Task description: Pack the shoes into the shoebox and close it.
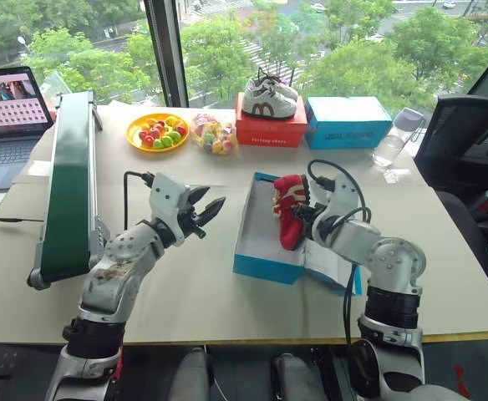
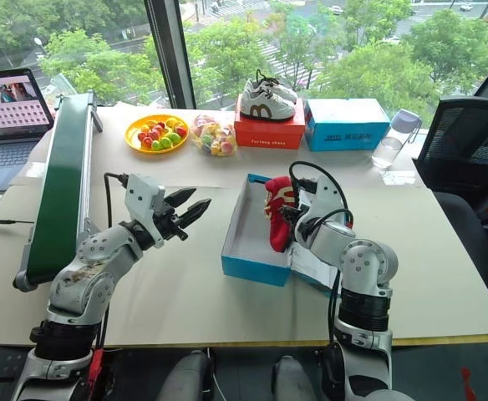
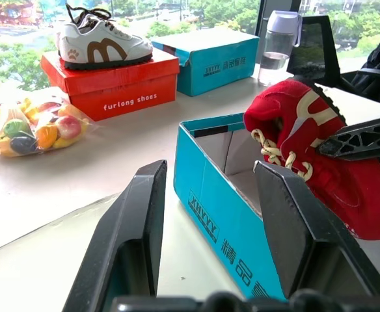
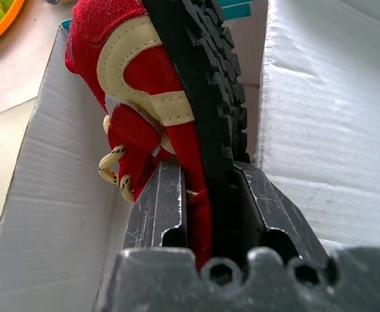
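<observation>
The right gripper clamps a red sneaker between its black fingers, holding it on edge, sole turned sideways, over the white interior of the open blue shoebox at the middle of the counter. The left gripper hangs empty just beside the box's left wall, fingers spread apart. Behind, white sneakers sit atop a red box near another blue box.

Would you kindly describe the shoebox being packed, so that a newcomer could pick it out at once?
On the table, in front of the red box and the closed blue box at the window, lies the shoebox. It alone is open, white inside, with a red shoe held over it.
</observation>
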Motion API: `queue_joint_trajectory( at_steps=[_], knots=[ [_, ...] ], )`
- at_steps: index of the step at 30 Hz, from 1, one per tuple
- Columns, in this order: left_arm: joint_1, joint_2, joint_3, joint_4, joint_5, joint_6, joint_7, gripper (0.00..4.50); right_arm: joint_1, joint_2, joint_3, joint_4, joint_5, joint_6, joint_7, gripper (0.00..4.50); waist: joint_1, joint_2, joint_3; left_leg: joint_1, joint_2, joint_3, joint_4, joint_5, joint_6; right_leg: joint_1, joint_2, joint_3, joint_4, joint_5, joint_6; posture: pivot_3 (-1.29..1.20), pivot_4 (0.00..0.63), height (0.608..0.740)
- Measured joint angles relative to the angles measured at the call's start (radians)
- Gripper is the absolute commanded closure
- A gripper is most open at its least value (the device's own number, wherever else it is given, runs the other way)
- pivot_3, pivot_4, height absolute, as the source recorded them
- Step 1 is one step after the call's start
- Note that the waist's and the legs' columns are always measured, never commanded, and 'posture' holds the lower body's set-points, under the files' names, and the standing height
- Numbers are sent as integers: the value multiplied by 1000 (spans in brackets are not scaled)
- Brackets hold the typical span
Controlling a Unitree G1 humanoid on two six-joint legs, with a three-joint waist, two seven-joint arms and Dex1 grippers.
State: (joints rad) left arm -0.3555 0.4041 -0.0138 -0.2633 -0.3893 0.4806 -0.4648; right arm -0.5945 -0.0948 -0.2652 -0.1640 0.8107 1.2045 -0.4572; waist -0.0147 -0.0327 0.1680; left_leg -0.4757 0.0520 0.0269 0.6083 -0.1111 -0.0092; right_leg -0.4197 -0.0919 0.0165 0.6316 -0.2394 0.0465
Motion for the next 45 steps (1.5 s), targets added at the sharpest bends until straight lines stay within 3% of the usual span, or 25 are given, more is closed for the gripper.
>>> queue_joint_trajectory(
  at_steps=[4,6,13,23,28,33,35,38,40,43,45],
  knots=[
    [0,-16,-4,-1,4,0,2,2232,-13,7,20,46,-65,-21,20,3754,0,0,0,0,0,0,0,0,0,0,0,0,0,0,0,0,150,740],
    [0,-17,-4,-1,8,0,1,2181,-14,16,19,73,-96,-34,29,2922,0,0,0,0,0,0,0,0,0,0,0,0,0,0,0,0,150,740],
    [0,-17,2,-1,12,0,1,2181,-19,62,6,113,-143,-56,62,645,-4,0,0,0,0,0,0,0,0,-1,1,0,1,0,0,0,150,740],
    [0,-26,24,-1,12,-3,6,2181,-127,5,124,15,-260,-159,188,645,-2,0,0,-1,0,0,0,0,0,-1,0,0,1,0,0,0,150,740],
    [-25,-54,116,69,54,-67,111,2181,-139,-23,194,-38,-299,-237,306,645,0,0,0,-1,0,0,0,0,0,-1,1,0,2,0,0,0,150,740],
    [-102,-50,328,228,185,-105,450,2181,-100,-41,217,-209,-89,-285,662,645,-7,0,0,-1,0,-1,0,0,1,-1,1,0,2,0,1,0,150,740],
    [-97,-36,391,266,212,-80,533,2181,-65,-124,238,-284,-33,-299,814,108,0,0,0,-1,-1,-1,0,0,1,0,0,0,1,0,2,0,150,740],
    [-61,-19,461,311,221,-3,586,1623,13,-268,302,-312,-47,-328,991,0,7,-1,0,-1,-1,0,3,0,0,1,-1,-2,0,1,2,0,150,740],
    [-43,-25,491,321,210,45,602,907,55,-350,364,-300,-102,-362,1075,0,9,-1,0,-1,0,0,3,0,-2,1,-1,-2,0,2,1,0,150,740],
    [-37,-31,496,320,190,89,595,73,80,-394,436,-272,-192,-436,1142,0,10,-2,0,0,0,0,2,-3,-9,-1,0,-2,0,5,-1,0,150,740],
    [-35,-33,492,319,187,102,589,73,100,-394,469,-260,-234,-488,1169,0,9,-2,0,0,0,0,2,-2,-10,-1,0,-2,1,6,-1,0,150,740]
  ],
)
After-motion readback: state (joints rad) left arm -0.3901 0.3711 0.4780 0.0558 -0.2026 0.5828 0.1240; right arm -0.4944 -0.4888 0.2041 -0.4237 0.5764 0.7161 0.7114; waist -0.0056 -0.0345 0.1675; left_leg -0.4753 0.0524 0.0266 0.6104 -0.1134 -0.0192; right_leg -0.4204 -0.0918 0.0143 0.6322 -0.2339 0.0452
